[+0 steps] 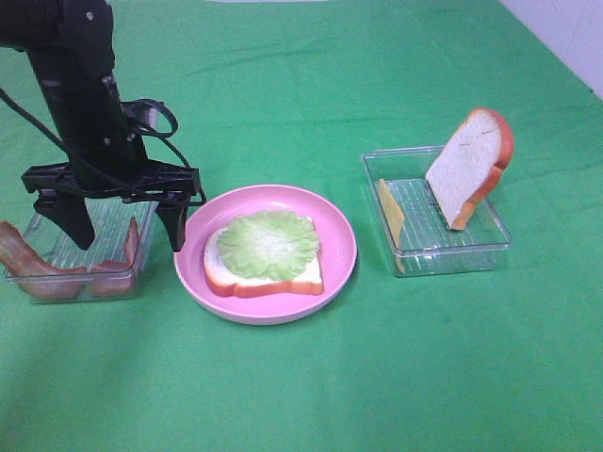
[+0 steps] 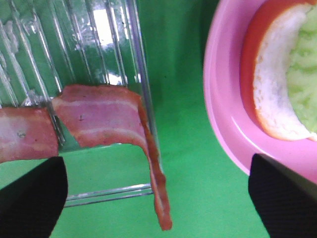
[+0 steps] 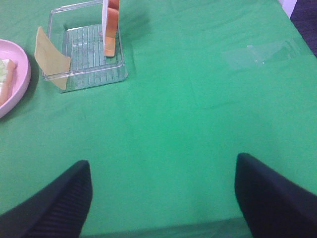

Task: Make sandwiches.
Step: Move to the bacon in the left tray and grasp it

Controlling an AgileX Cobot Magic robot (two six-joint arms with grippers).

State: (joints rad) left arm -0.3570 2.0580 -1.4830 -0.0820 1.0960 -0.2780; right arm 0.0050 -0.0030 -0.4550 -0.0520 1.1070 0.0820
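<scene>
Exterior high view: the sandwich point(image 1: 264, 266) is only begun. A bottom bread slice point(image 1: 292, 282) topped with a lettuce leaf point(image 1: 268, 240) lies on the pink plate point(image 1: 336, 235) on the green tabletop point(image 1: 301, 395). Bacon, cheese and the top slice are not yet on it, so I judge less than half done. Just beside the plate, on the left arm's side, stands a clear tray point(image 1: 66, 240) of bacon strips point(image 1: 28, 268), one standing up against the tray's wall on the plate's side. The left pincer point(image 1: 127, 237) hangs above that tray, released, jaws spread wide with nothing between them; bacon looks the likely next layer. On the plate's other side a second clear tray point(image 1: 471, 247) holds a yellow cheese slice point(image 1: 391, 212) and the second bread slice point(image 1: 468, 165), both leaning on its walls. The right pincer point(image 3: 161, 166) is likewise released and empty, over bare tabletop, well apart from the plate
</scene>
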